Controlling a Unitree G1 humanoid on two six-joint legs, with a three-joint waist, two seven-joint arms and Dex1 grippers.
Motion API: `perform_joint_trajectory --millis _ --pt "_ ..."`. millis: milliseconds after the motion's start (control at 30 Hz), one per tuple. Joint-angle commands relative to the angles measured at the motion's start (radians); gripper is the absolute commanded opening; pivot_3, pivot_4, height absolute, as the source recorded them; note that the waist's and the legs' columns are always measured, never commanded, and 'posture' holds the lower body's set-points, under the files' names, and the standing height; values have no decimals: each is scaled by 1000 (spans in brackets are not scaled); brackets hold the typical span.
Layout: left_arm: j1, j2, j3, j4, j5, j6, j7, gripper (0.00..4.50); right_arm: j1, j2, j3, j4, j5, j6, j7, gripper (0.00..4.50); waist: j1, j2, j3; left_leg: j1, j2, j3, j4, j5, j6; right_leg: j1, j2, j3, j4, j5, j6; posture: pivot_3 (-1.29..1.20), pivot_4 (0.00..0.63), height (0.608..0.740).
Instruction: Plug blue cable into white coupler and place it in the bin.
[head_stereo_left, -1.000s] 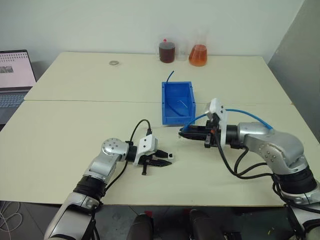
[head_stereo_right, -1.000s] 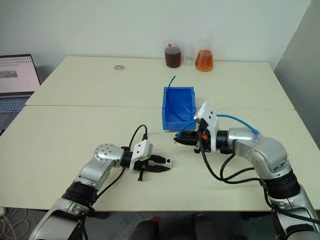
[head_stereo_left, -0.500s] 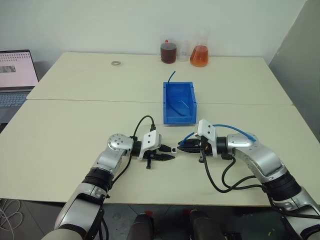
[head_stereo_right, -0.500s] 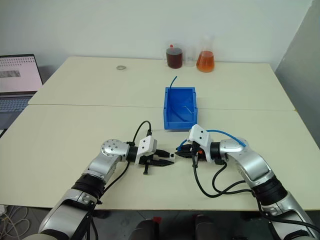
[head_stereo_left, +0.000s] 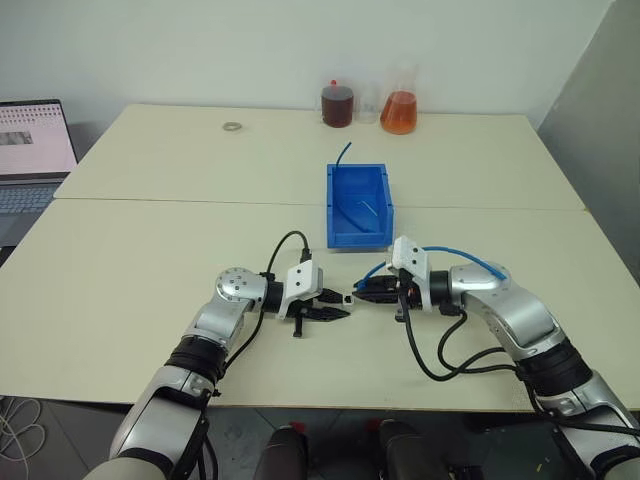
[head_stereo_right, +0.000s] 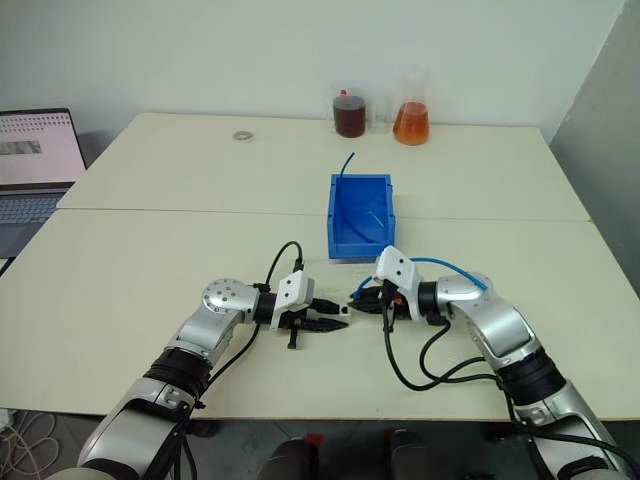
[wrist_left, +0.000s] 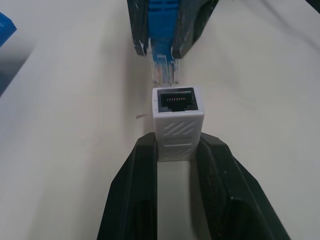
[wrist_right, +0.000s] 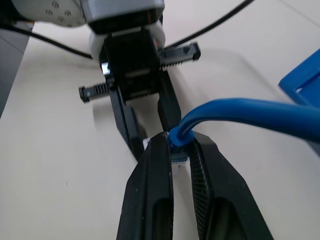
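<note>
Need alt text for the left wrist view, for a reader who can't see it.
The left gripper holds the white coupler between its two black fingers, dark socket facing outward. Just beyond it, the clear plug of the blue cable, held by the right gripper, lines up with the socket, not yet inserted, above the pale table.

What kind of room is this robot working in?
Probably a lab or test room: two flasks of coloured liquid stand at the back of a plain cream table, an open laptop sits to the side, and a blue bin holds parts.
</note>
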Motion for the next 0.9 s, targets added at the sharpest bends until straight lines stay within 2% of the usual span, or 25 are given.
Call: perform_joint_trajectory --millis 33,300,900 --pt "2 0 7 0 3 -9 5 783 -32 15 -34 -36 22 7 15 230 0 0 0 0 0 0 0 0 0 0 0 0 0 0 0 0 150 740" --pt "-7 3 11 7 5 -10 7 783 -7 5 17 -5 -43 -59 52 230 0 0 0 0 0 0 0 0 0 0 0 0 0 0 0 0 150 740" --pt "-30 1 9 45 19 -31 12 783 -19 32 47 72 -129 -101 68 230 0 0 0 1 0 0 2 0 0 0 0 0 3 0 0 0 150 740"
